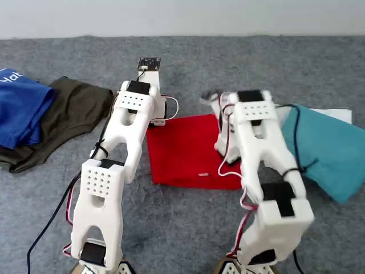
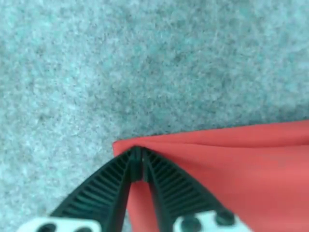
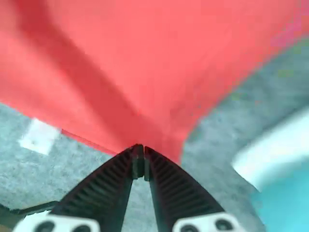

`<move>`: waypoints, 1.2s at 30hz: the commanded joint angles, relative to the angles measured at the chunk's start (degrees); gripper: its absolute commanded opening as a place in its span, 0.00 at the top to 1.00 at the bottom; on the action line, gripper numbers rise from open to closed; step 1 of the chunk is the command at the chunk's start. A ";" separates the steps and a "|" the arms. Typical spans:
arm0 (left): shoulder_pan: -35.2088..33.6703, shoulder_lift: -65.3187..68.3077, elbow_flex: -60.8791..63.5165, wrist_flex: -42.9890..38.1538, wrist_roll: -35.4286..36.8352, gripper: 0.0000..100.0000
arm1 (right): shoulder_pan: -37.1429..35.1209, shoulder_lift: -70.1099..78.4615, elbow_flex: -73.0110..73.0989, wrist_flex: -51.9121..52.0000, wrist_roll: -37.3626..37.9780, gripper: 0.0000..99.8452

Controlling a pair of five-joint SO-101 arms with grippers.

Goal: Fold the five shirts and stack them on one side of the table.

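I have only my left gripper clamped on the red shirt (image 1: 188, 151) at the table's centre, on its 10 o'clock corner; my right gripper (image 3: 138, 162) is empty above its 4 o'clock corner. The left bite looks very thin, so a quick pull could slip it free. If the arms travel unevenly, the fold skews. The right arm could also snag the teal shirt (image 1: 325, 148) at 3 o'clock.
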 commanded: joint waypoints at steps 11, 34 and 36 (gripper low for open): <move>-0.18 -0.35 -2.15 0.97 0.26 0.99 | -0.84 -7.34 4.04 6.11 -11.69 0.89; -0.97 -0.35 -2.24 1.05 0.26 0.99 | -10.42 14.99 6.42 -20.26 -48.97 0.68; -0.97 -0.35 -2.24 1.05 0.26 0.99 | -9.98 17.71 6.42 -21.23 -48.97 0.72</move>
